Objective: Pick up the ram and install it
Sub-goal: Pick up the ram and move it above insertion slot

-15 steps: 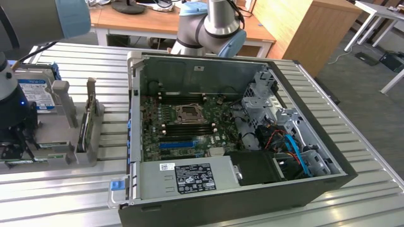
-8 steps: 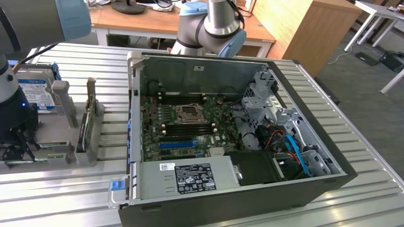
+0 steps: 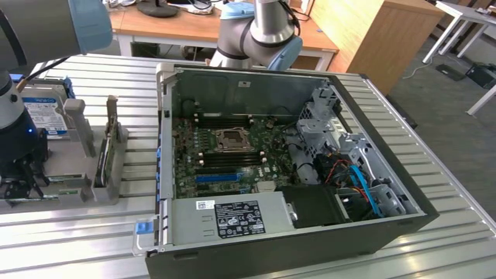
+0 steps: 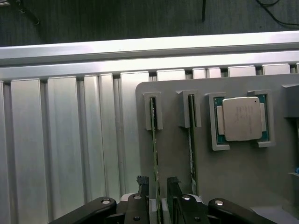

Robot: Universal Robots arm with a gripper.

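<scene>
Two rams stand on edge in slots of a grey holder [image 4: 177, 186]. One ram [image 4: 153, 149] is a thin green stick that runs down between my fingertips; the other ram [image 4: 191, 149] stands in the neighbouring slot. My gripper [image 4: 157, 185] is open and straddles the first stick, one black finger [image 4: 142, 183] on each side, with small gaps to the board. In the exterior view my gripper [image 3: 23, 183] hangs low over the holder [image 3: 101, 192] at the exterior view's left. The open computer case [image 3: 256, 81] lies in the middle with its motherboard [image 3: 225, 151] exposed.
A CPU chip [image 4: 240, 119] sits in a pocket of the holder beside the rams. A hard drive [image 3: 43, 113] with a blue-and-white label stands at the back of the holder. The power supply [image 3: 232, 218] and blue cables [image 3: 364, 186] fill the case's near side. The table [image 3: 434, 174] is ribbed aluminium.
</scene>
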